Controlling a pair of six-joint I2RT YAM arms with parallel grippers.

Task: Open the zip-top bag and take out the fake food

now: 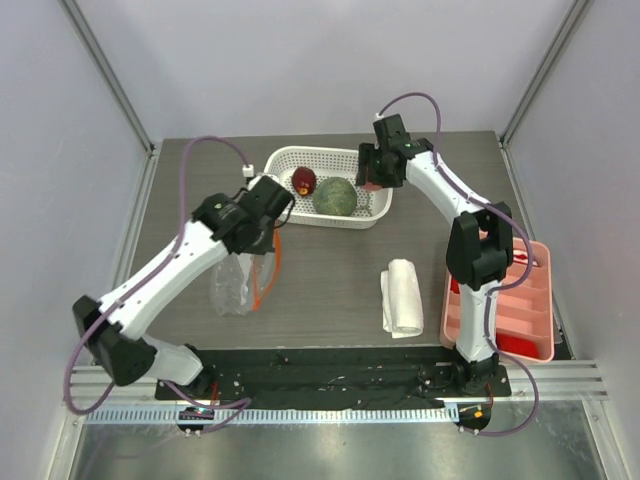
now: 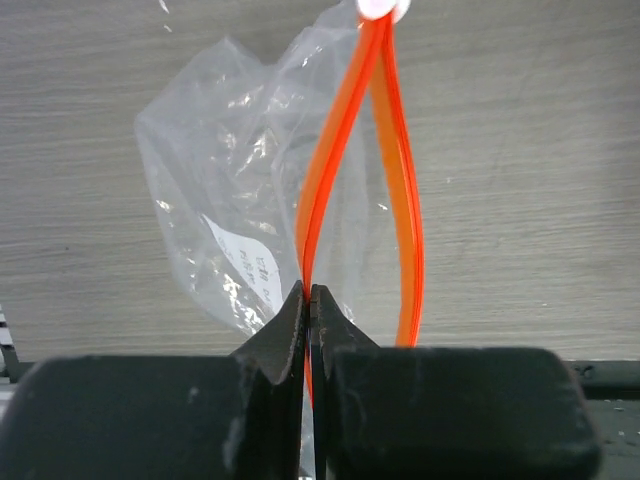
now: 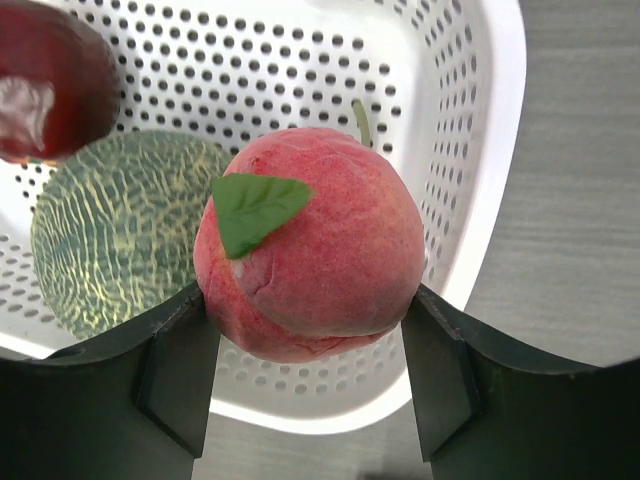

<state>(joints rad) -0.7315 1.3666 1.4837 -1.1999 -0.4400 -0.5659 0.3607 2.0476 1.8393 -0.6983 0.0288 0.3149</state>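
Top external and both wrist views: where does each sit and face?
Top external: above, behind the robot, looking down at the table; left arm and right arm show.
Left wrist: on its arm, facing the bag; left tool shut on its zip.
Right wrist: on its arm, facing the basket; right tool holds the peach.
Shared: top and right wrist show the melon.

Print on the white label (image 2: 243, 262) of the zip-top bag (image 2: 200, 150) is unreadable.
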